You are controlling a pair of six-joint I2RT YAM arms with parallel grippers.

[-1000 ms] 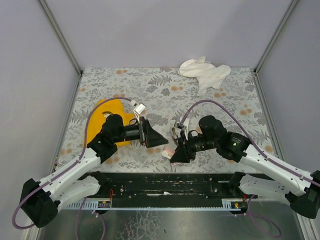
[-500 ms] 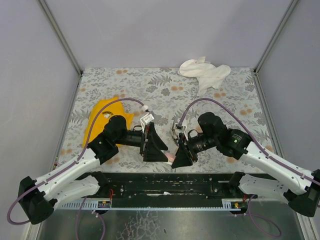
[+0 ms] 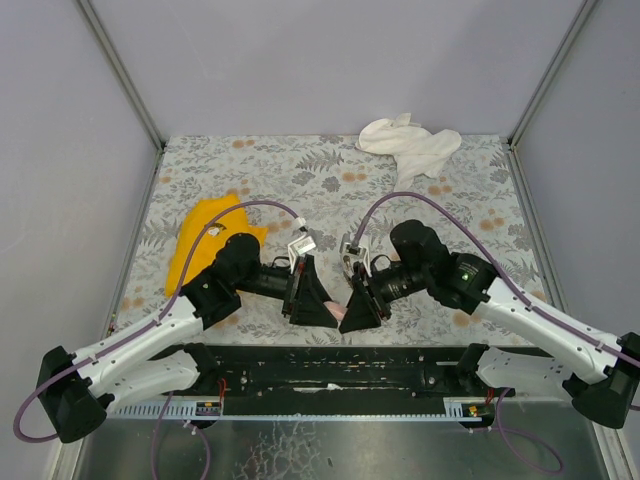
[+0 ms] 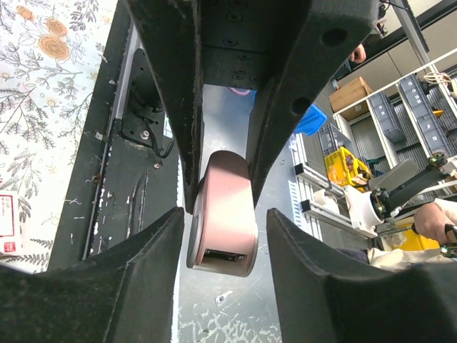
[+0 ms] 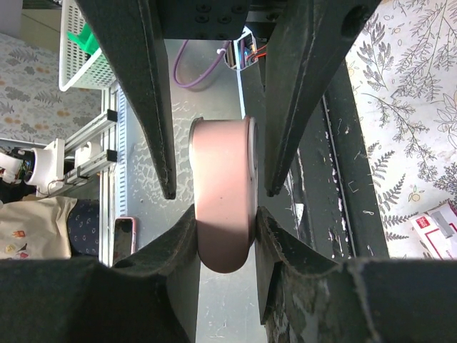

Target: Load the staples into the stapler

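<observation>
The pink stapler [image 5: 223,204] is held in the air over the table's near edge, with my right gripper [image 5: 225,214] shut on its rounded end. From the top it shows only as a pink sliver [image 3: 339,303] between the two grippers. My left gripper [image 4: 225,232] faces it from the other side. Its jaws straddle the stapler's [image 4: 221,214] open-channel end with a gap on each side, so it is open. The staples' red and white box lies on the flowered table [image 3: 330,180], at the edge of both wrist views [image 4: 6,225] [image 5: 437,229].
A yellow cloth [image 3: 205,235] lies left of the left arm. A crumpled white cloth [image 3: 410,145] sits at the back right. The black mounting rail [image 3: 330,365] runs along the near edge under the grippers. Grey walls enclose the table on three sides.
My left arm moved its gripper toward the table's near edge, and its jaws narrowed around the stapler's end. The right gripper rose slightly, still holding the stapler.
</observation>
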